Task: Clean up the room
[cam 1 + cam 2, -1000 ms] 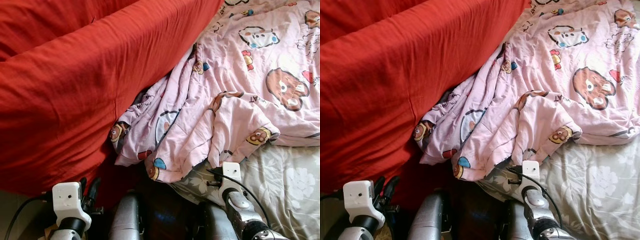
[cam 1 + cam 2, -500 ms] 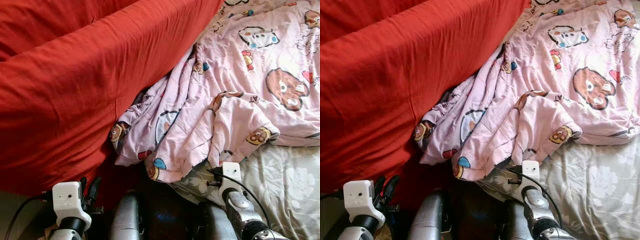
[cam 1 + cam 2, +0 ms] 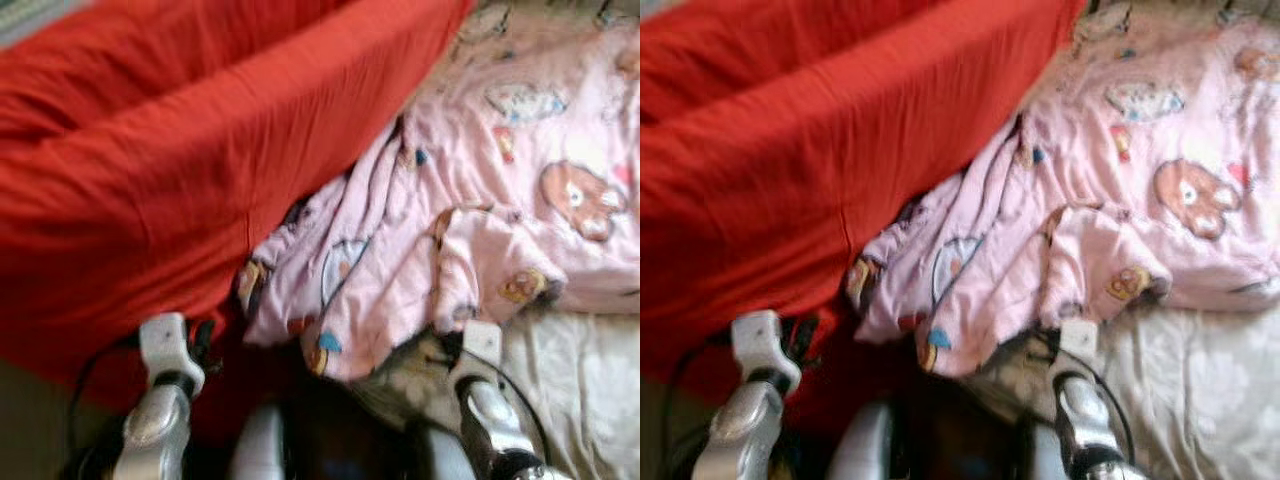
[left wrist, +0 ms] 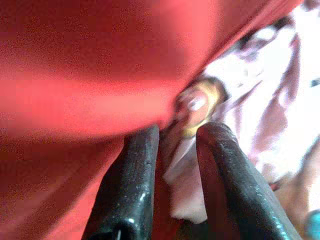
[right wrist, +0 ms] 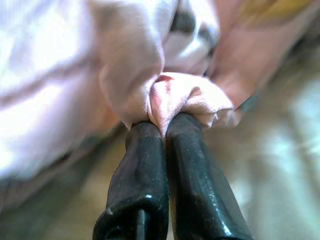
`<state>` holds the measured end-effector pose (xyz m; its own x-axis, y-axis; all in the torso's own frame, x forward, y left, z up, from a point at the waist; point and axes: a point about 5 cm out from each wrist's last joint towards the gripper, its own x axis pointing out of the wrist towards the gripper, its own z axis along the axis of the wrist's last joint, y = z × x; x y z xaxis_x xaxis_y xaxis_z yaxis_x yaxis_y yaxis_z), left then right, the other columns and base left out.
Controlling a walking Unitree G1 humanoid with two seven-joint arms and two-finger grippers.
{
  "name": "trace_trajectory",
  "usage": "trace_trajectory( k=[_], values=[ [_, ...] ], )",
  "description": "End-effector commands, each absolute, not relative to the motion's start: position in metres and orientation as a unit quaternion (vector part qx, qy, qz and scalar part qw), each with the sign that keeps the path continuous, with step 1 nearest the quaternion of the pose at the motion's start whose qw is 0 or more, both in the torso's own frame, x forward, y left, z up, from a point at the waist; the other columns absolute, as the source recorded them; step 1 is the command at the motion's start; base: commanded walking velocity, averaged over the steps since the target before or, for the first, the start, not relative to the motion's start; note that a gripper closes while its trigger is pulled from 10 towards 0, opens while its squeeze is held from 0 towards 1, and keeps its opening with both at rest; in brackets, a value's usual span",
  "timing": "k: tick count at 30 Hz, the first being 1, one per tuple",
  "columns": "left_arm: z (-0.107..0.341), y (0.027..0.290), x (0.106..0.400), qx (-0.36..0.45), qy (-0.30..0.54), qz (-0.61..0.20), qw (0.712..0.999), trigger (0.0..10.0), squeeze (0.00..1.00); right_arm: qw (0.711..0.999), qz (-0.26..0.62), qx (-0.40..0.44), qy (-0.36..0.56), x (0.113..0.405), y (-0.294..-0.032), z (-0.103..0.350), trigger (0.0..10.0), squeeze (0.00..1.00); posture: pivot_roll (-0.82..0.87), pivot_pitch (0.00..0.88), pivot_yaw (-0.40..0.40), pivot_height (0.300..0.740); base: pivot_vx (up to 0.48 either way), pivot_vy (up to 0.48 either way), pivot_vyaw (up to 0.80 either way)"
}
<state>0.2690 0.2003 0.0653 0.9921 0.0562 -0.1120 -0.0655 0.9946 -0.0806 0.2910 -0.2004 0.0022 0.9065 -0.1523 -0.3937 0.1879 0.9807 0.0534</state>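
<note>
Three pieces of bedding are counted: one red blanket (image 3: 190,170) heaped on the left, one pink cartoon-print quilt (image 3: 480,200) crumpled on the right, and one pale flowered sheet (image 3: 580,380) spread on the bed at the near right. Two silver arms are seen at the near edge, each ending in one pincer of two black fingers, so four fingers in all: the left pincer (image 4: 175,145) with a gap between its fingers, the right pincer (image 5: 165,131) pinched together on one fold of the quilt.
</note>
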Motion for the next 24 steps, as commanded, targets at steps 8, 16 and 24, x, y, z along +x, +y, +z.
trace_trajectory(
  k=[8,16,24],
  values=[
    [0.046,0.213,0.26,-0.029,0.07,0.043,0.996,10.0,0.0,0.972,-0.085,0.053,0.211,0.284,-0.197,-0.006,0.0,0.0,0.09,0.0,0.032,0.642,0.0,0.0,0.0],
    [0.038,0.213,0.259,-0.03,0.071,0.04,0.996,10.0,0.0,0.971,-0.086,0.057,0.216,0.275,-0.201,-0.012,10.0,0.0,0.07,0.0,0.036,0.642,0.0,0.0,0.0],
    [0.032,0.209,0.261,-0.032,0.069,0.035,0.997,10.0,0.0,0.97,-0.092,0.059,0.216,0.273,-0.203,-0.013,10.0,0.0,0.07,0.0,0.033,0.642,0.0,0.0,0.0]
  ],
)
